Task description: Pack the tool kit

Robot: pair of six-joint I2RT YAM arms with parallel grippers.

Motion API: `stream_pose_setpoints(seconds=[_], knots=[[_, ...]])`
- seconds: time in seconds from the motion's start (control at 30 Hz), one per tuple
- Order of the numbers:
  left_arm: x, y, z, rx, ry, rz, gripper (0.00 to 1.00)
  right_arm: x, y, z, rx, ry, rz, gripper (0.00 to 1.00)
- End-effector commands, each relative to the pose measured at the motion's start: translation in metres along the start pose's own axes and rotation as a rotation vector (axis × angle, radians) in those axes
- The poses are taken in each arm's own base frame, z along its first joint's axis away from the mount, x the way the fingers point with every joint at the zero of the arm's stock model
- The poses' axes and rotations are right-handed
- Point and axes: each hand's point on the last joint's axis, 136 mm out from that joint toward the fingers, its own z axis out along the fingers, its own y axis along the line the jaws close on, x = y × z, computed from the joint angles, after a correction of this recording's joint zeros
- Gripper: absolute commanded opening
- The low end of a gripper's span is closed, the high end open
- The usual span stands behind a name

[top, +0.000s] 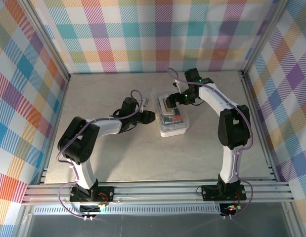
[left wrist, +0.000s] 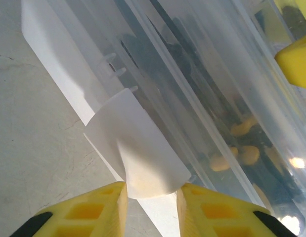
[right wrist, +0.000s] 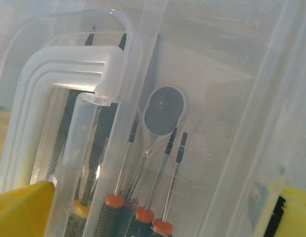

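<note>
Left hand [left wrist: 152, 210]: two yellow fingers [left wrist: 88, 215] nearest the lens, set at a narrow gap.
Latch tab [left wrist: 138, 153]: white, curved, lower edge lying in that gap and reaching both fingertips. Clamped or merely bracketed: cannot tell.
Case [left wrist: 192, 89]: translucent white plastic, directly ahead of the left fingers, running diagonally away from them. Yellowish pieces dimly visible through the wall, ahead and to the right of the hand.
Surface [left wrist: 29, 148]: pale, bare, to the left of the left hand, under the case.

Right hand [right wrist: 160, 207]: yellow fingers [right wrist: 21, 210] spread far apart, wide open, nothing clamped between them. Case lying across the whole gap, close in front.
Handle [right wrist: 83, 64]: white, bent at a corner, ahead and to the left of the right hand.
Screwdrivers [right wrist: 143, 217]: several, black grips with red collars, inside the case between the right fingers, shafts pointing away from the hand.
Ratchet head [right wrist: 162, 106]: round, grey, just beyond the shaft tips.

From above: case [top: 173, 127] standing between both hands, left hand [top: 149, 117] at its side, right hand [top: 178, 98] over its far end.
</note>
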Motion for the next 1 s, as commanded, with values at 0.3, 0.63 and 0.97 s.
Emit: stream_pose_setpoints(seconds=[0.3, 0.63, 0.97], knots=[[-0.039, 0.016, -0.010, -0.021, -0.120, -0.017, 0.18, 0.027, 0.012, 0.008, -0.057, 0.095, 0.004, 0.99], [-0.046, 0.011, -0.018, -0.034, -0.111, 0.006, 0.13, 0.026, 0.013, 0.007, -0.061, 0.093, 0.005, 0.99], [-0.052, 0.008, -0.023, -0.046, -0.113, 0.019, 0.12, 0.025, 0.013, 0.006, -0.064, 0.092, 0.004, 0.99]])
